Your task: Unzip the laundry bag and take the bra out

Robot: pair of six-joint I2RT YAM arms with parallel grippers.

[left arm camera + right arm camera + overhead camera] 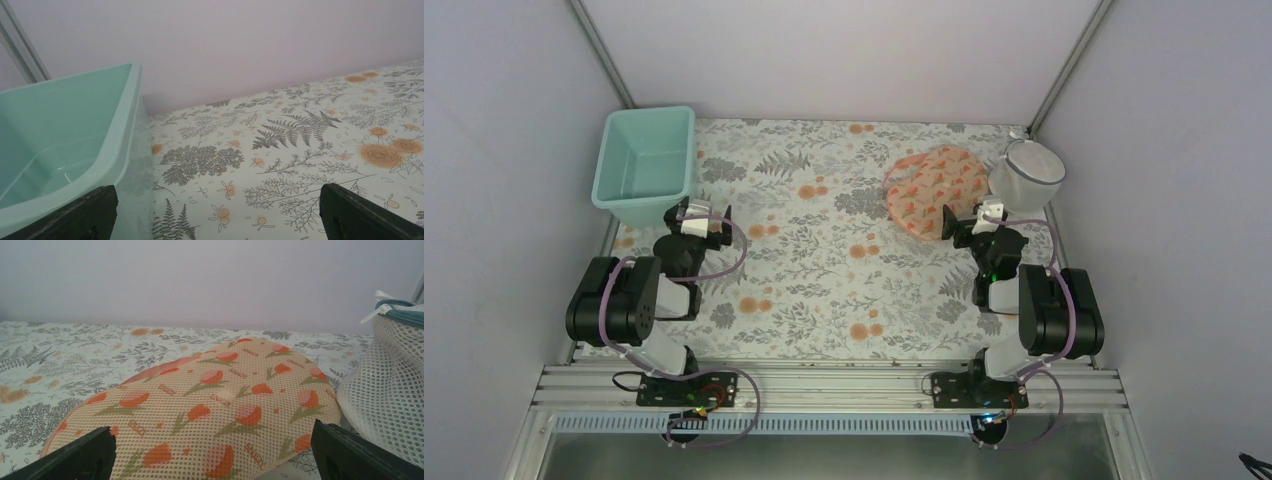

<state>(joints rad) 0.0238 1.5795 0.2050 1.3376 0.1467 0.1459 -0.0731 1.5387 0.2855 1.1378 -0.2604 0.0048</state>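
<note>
The laundry bag (936,190) is a white mesh cylinder with a grey-teal zip and stands at the back right of the table. A peach-pink item with orange-red tulip print fills the right wrist view (210,410), with its pink rim showing at the left. My right gripper (969,226) is open just in front of the tulip-print item, its fingers wide apart with the item between and beyond them. My left gripper (696,222) is open and empty beside the teal tub. The bra is hidden.
A teal plastic tub (646,165) stands at the back left, close to my left fingers; it also shows in the left wrist view (65,135). The white mesh cylindrical laundry bag stands right of the tulip-print item, also in the right wrist view (390,390). Walls enclose the table.
</note>
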